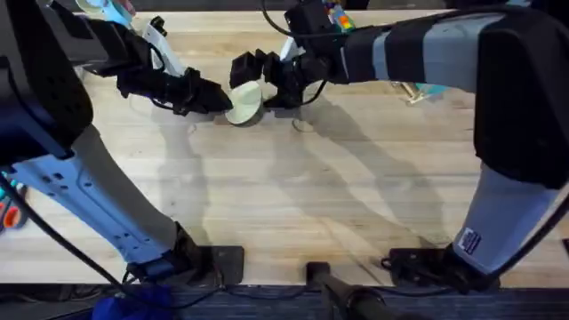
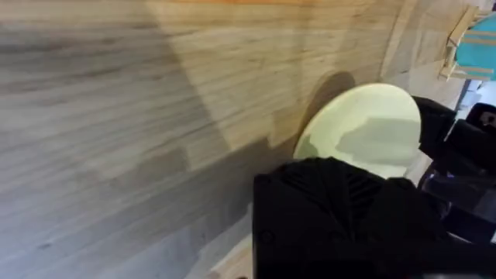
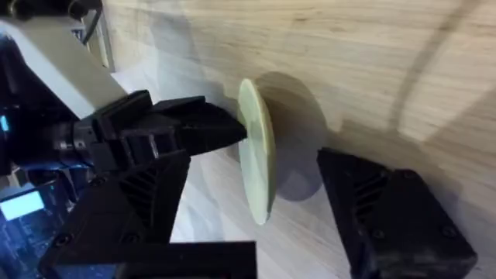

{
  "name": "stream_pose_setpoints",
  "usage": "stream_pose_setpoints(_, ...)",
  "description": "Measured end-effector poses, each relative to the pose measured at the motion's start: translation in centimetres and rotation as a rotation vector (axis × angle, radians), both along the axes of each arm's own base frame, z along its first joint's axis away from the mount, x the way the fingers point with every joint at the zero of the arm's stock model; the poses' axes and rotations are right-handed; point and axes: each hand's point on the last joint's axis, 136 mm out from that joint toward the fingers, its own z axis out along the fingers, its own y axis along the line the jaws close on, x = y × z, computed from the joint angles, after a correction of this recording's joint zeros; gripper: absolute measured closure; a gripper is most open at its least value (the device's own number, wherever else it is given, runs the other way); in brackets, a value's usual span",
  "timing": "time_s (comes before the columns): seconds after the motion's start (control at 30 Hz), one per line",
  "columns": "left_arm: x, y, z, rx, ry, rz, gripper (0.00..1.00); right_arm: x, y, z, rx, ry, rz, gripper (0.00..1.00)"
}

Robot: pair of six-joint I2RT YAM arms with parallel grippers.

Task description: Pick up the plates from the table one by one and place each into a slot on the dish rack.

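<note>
No wording can be read anywhere (the right arm's [image 1: 498, 222] small label is too blurred).

In the overhead view the left gripper [image 1: 216, 98] covers one edge of the cream plate [image 1: 245, 100], and where the fingers meet it cannot be made out. The left wrist view cuts off the teal plate [image 2: 480, 46] and the dish rack [image 2: 457, 39] at the picture's edge.

- The plate [image 1: 244, 100] is pale cream-yellow, plain.
- The counter [image 1: 293, 196] is light wood with plank grain.
- Both end effectors, left [image 1: 213, 96] and right [image 1: 267, 84], are black.
- A teal-blue plate [image 2: 478, 48] shows at two o'clock beyond the cream one.
</note>
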Motion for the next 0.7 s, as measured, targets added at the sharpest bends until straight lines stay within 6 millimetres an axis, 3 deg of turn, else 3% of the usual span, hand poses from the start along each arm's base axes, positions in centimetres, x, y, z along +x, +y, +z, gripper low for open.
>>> stream_pose_setpoints(0.13, 0.0, 0.0, 0.0, 0.0, 0.0, 0.0, 0.959, 0.0, 0.0, 0.0, 0.001, 0.005, -0.007, 0.03)
stream_pose_setpoints(0.37, 0.0, 0.0, 0.0, 0.0, -0.001, 0.0, 0.959, 0.1, -0.1, -0.4, -0.009, 0.012, -0.017, 0.159)
stream_pose_setpoints(0.7, 0.0, 0.0, 0.0, 0.0, -0.001, 0.0, 0.959, 0.0, -0.2, -1.5, -0.025, 0.029, -0.018, 0.559)
